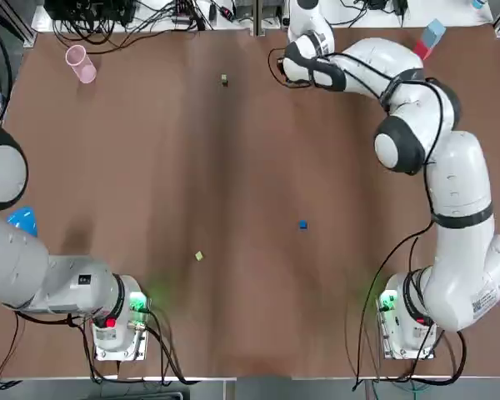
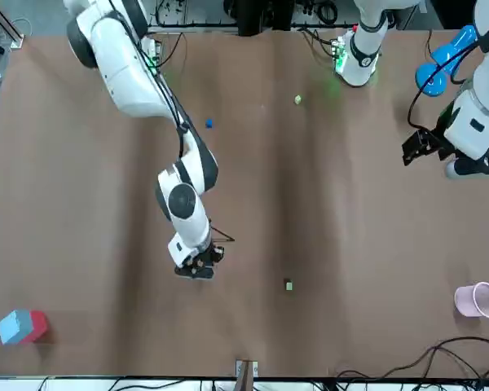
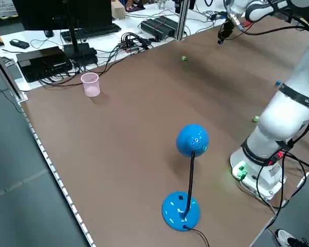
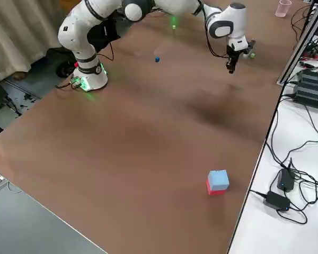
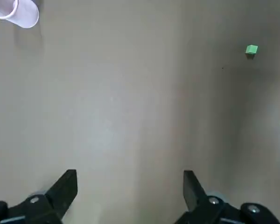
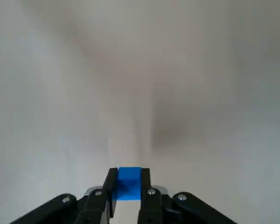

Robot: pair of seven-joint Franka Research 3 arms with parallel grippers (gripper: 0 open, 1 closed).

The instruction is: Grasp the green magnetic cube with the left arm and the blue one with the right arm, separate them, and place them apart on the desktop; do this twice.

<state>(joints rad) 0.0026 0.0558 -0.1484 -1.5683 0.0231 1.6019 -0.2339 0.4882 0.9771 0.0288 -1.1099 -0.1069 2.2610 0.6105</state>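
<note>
Clock: read on the top view, 12 o'clock being the side far from the arm bases
Table (image 1: 150, 167): brown desktop; everything below sits on or over it
Right gripper (image 2: 196, 272): arm stretched out to the far edge at about 12 to 1 o'clock; gripper hangs above the surface, fingers closed narrowly on a cube
Left gripper (image 5: 129, 175): out at the 9 o'clock side, off the surface; fingers spread wide with nothing between them
Desk lamp (image 3: 190, 180): blue, round head on a thin stem; stands at the 8 to 9 o'clock edge
Pink cup (image 1: 81, 65): standing upright in the 10 o'clock corner
Blue and red block (image 4: 217, 182): in the 1 to 2 o'clock corner, well apart from the cubes
Held blue cube (image 6: 129, 184): pinched between the right fingertips, clear of the table
Far green cube (image 1: 224, 79): alone on the table at about 11 to 12 o'clock; roughly 9 o'clock of the right gripper, near it
Loose blue cube (image 1: 302, 224): on the table, 4 o'clock of centre
Near green cube (image 1: 199, 256): paler green; on the table, 7 o'clock of centre, well apart from the loose blue cube
</note>
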